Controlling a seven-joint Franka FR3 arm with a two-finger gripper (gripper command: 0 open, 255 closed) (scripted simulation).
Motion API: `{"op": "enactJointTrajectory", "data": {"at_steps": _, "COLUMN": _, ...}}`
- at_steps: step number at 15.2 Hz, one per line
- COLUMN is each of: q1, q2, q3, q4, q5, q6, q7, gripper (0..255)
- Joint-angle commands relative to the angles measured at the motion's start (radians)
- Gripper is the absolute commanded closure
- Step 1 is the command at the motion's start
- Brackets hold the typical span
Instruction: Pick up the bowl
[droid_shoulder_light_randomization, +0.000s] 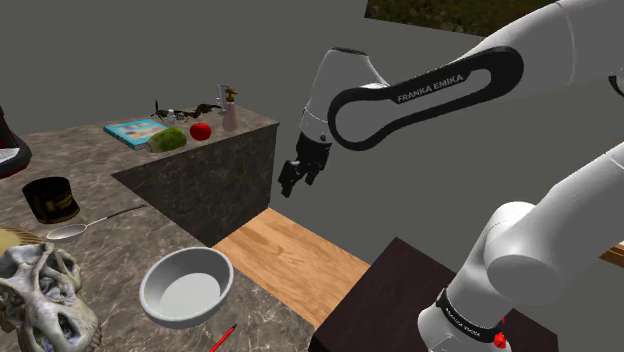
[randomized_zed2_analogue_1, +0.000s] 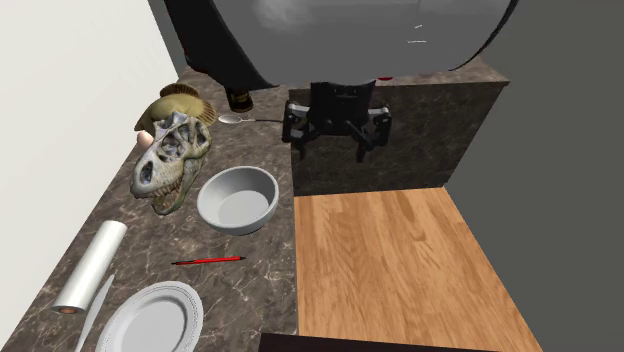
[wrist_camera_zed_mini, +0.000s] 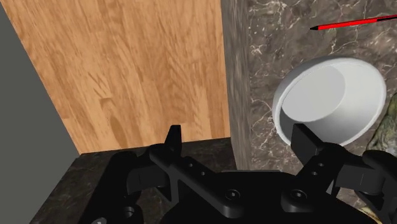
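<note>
Grey bowl (droid_shoulder_light_randomization: 186, 287) on marble table (droid_shoulder_light_randomization: 130, 240), dinosaur skull (droid_shoulder_light_randomization: 40, 295) just beside bowl, black tool (droid_shoulder_light_randomization: 294, 184) apart from bowl, fingers spread, empty

The shoulder view's edges cut off the dinosaur skull (droid_shoulder_light_randomization: 40, 300) and the red pencil (droid_shoulder_light_randomization: 224, 337); dark clutter (droid_shoulder_light_randomization: 185, 108) on the far counter (droid_shoulder_light_randomization: 250, 120) is too small to name. In the wrist view a black finger (wrist_camera_zed_mini: 306, 139) hides part of the rim of the bowl (wrist_camera_zed_mini: 331, 95).

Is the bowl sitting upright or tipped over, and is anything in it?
Upright and empty: the bowl rests rim-up on the counter, its bare inner floor plainly showing.
</note>
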Motion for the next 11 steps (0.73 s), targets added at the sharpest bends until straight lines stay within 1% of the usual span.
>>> {"op": "enactJointTrajectory", "data": {"at_steps": 1, "q1": 0.000, "q2": 0.072, "q3": 0.015, "q4": 0.012, "q5": -0.004, "q6": 0.059, "q7": 0.018, "gripper": 0}}
{"op": "enactJointTrajectory", "data": {"at_steps": 6, "q1": 0.003, "q2": 0.267, "q3": 0.052, "q4": 0.072, "q5": -0.046, "q6": 0.189, "q7": 0.085, "gripper": 0}}
{"op": "enactJointTrajectory", "data": {"at_steps": 11, "q1": 0.023, "q2": 0.470, "q3": 0.062, "q4": 0.164, "q5": -0.124, "q6": 0.290, "q7": 0.170, "gripper": 0}}
